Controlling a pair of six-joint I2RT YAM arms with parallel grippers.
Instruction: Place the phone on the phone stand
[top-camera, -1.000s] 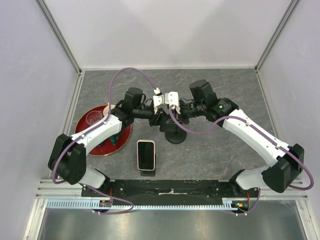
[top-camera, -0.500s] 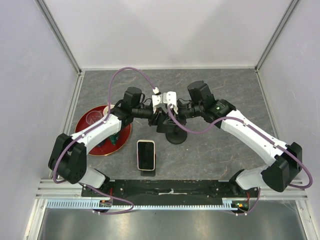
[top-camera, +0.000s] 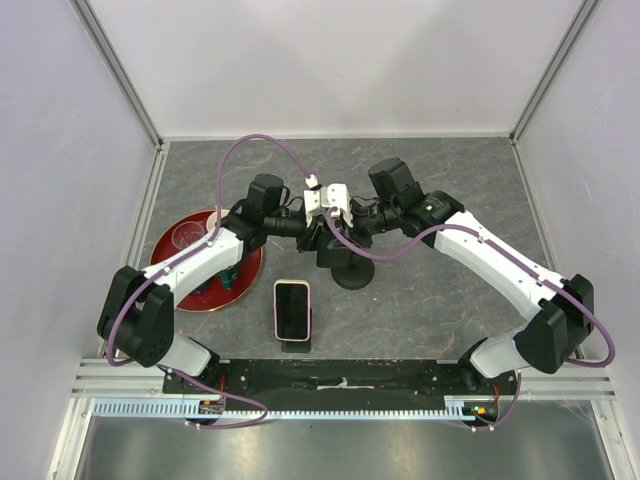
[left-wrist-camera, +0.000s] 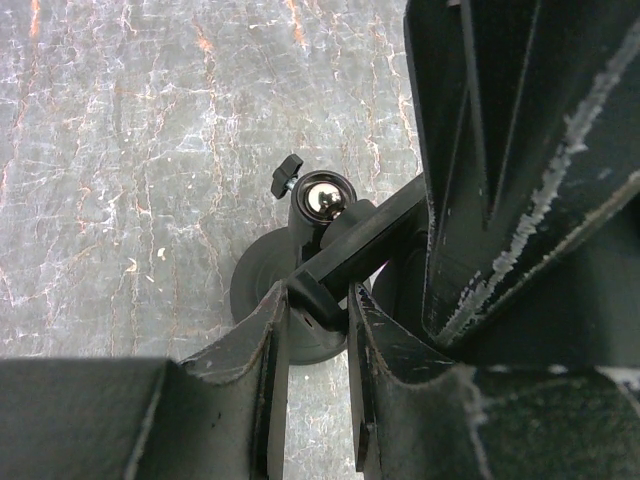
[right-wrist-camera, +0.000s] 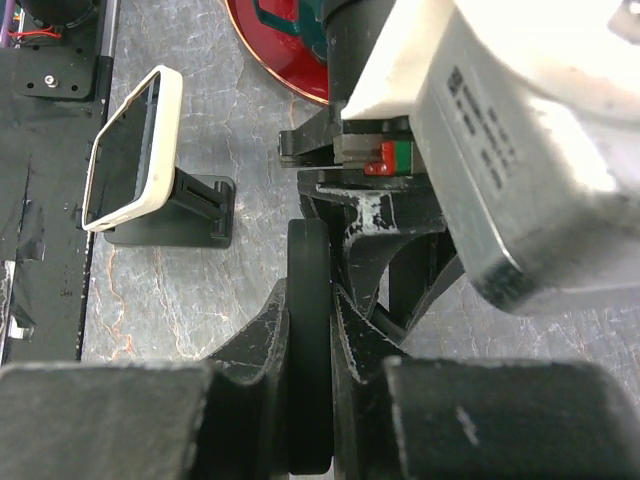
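The right arm (top-camera: 490, 255) has swung toward the left of the frame. Its dark wrist block (top-camera: 390, 180) now sits a little further left and higher than a second ago, and its elbow joint (top-camera: 555, 335) at lower right has drawn in from the right edge. The right gripper (top-camera: 336, 232), clamped on the black mount (top-camera: 350, 272) at centre, has shifted left with it. Its white camera (top-camera: 338, 196) has closed up on the other wrist's white camera (top-camera: 316, 200), and the two nearly touch.
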